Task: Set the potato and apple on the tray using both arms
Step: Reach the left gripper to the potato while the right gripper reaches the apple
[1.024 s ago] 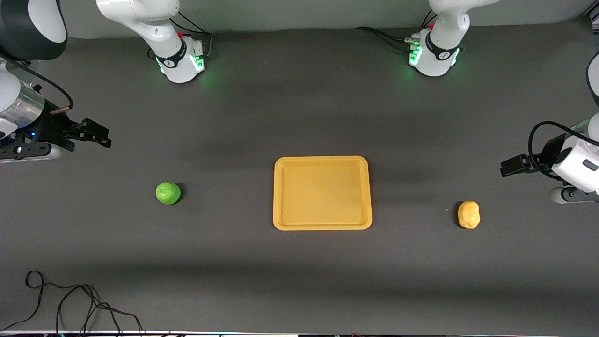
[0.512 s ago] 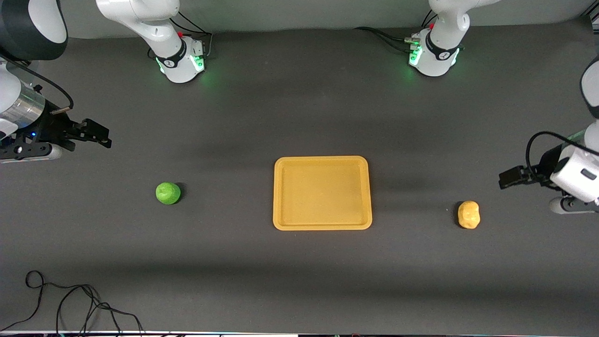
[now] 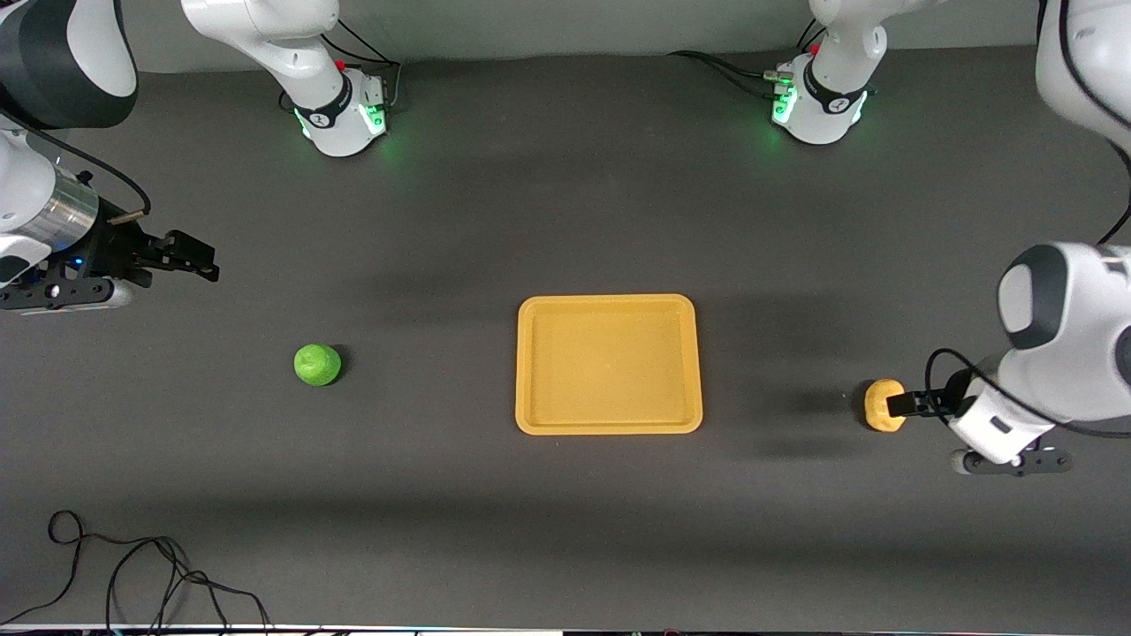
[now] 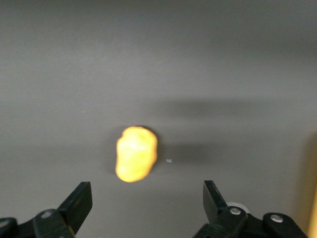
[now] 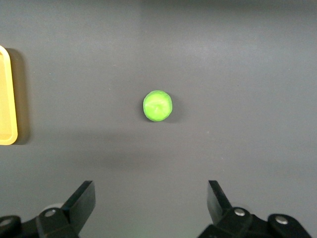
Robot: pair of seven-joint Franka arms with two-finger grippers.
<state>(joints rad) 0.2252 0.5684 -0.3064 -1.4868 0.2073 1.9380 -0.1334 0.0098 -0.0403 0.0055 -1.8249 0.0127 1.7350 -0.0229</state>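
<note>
The potato [image 3: 880, 405], small, lumpy and likely light and hard, lies on the table near the left arm's end, under the wide-spread left gripper [image 4: 146, 203], which should pinch its narrow middle.

A dark grey matte table [image 3: 565, 212] fills nearly the whole front view, with soft broad shadows banding across it. Along its top edge runs a strip of paler grey wall [image 3: 574, 22]. Down at the near corner a thin black cable [image 3: 132, 574] loops loosely over the surface.
</note>
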